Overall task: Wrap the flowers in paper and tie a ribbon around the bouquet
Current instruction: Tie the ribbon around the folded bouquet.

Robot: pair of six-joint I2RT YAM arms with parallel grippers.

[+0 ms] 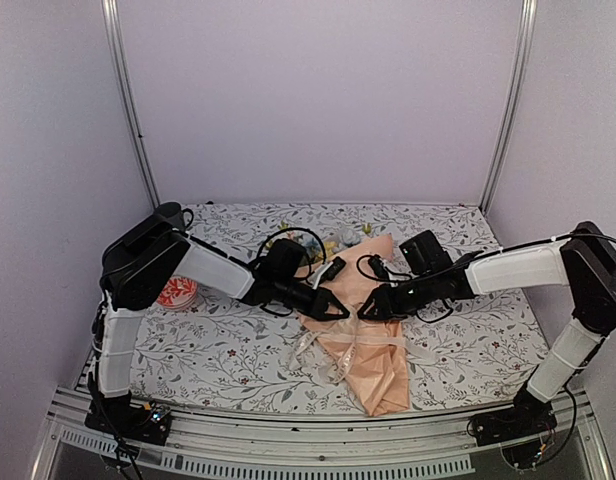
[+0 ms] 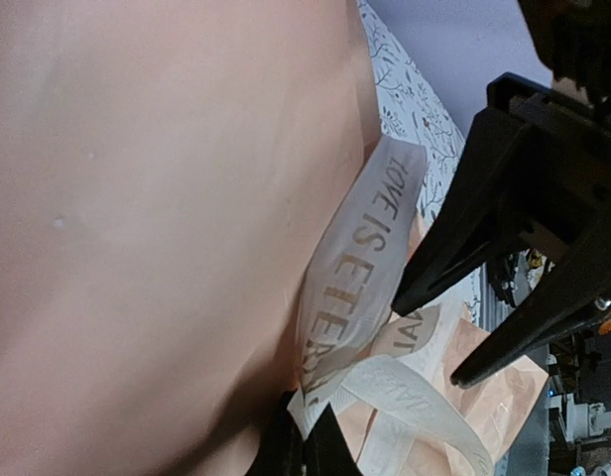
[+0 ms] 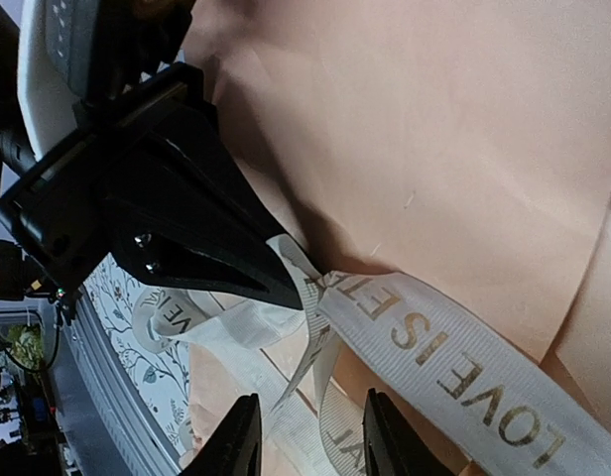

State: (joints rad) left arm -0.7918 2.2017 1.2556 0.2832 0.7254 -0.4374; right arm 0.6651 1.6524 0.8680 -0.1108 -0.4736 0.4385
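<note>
The bouquet [image 1: 376, 355] lies mid-table, blooms toward 12 o'clock. At its 9 o'clock, the left gripper [image 3: 286, 286] pinches the ribbon [image 3: 454, 362]. At 3 o'clock, the right gripper [image 3: 312, 402] stands spread, ribbon strands showing between its fingers.

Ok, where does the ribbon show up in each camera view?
Top external: the ribbon crosses the paper, just below centre.
Left wrist: the ribbon is centre-right, rising from the bottom edge.
Right wrist: the ribbon runs diagonally to the lower right.
Shared landmark: the peach paper.
</note>
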